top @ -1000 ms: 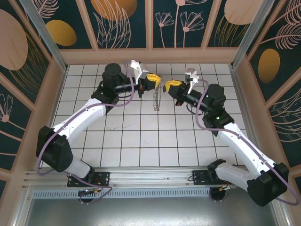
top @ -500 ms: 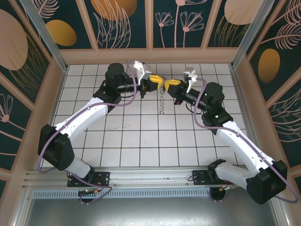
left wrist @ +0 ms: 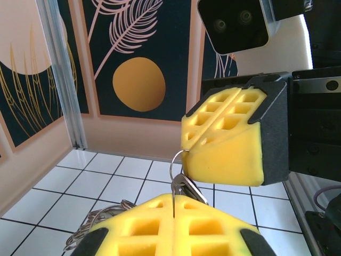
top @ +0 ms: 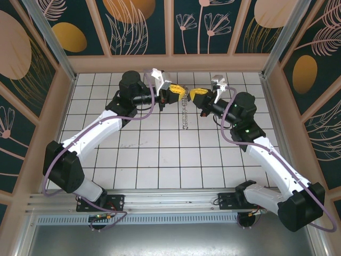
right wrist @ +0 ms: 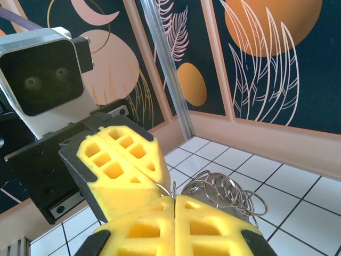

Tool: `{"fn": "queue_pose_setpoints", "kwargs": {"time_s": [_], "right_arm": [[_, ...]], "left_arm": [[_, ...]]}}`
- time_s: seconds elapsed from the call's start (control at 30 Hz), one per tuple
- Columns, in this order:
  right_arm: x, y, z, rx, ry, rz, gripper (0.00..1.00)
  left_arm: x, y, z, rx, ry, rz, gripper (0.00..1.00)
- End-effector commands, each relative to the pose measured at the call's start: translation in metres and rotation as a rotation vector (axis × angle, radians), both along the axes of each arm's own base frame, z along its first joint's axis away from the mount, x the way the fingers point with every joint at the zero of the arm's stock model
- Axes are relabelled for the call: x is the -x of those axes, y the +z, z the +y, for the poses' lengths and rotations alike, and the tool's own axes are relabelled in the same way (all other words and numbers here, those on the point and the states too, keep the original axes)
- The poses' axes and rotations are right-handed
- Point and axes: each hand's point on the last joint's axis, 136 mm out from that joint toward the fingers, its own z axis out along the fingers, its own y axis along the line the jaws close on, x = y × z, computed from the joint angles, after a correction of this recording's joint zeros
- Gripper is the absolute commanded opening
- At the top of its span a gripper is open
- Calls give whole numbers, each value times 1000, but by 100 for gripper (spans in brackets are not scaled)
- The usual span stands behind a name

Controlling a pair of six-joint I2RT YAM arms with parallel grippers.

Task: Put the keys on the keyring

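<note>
As my left gripper (top: 178,93) and right gripper (top: 195,93) meet upper centre, jaws pressed together pinching the dangling keyring (top: 185,113), threading looks underway; next likely needs key aligned onto loop.

Top external: mounted high, above and behind the arm bases, tilted down toward the far wall. It was far enough back to take in the whole tiled worktop (top: 160,160) and both arms.

Left wrist: sat just behind the left hand (left wrist: 173,210), looking along its fingers toward the right side wall. It was very close, so the right hand (left wrist: 198,137) loomed large.

Right wrist: mirrored setup, facing the left side wall at equally close range.

The wrist views faced each other. The left recorded the right arm's camera housing (left wrist: 234,24), and the right recorded the left arm's camera housing (right wrist: 42,74).

All three views shared the spot where the hands met, with the keyring (top: 185,112) there.
</note>
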Motion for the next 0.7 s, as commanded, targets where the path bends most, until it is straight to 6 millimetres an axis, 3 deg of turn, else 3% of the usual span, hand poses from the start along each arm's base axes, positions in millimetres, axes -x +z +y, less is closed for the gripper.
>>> {"fn": "queue_pose_setpoints", "kwargs": {"time_s": [0.0, 0.67], "right_arm": [[3, 9, 1, -8, 24, -34, 0], [5, 0, 6, -6, 66, -6, 0]], "left_arm": [[9, 23, -3, 34, -39, -71, 0], [7, 25, -8, 39, -45, -72, 0]]}}
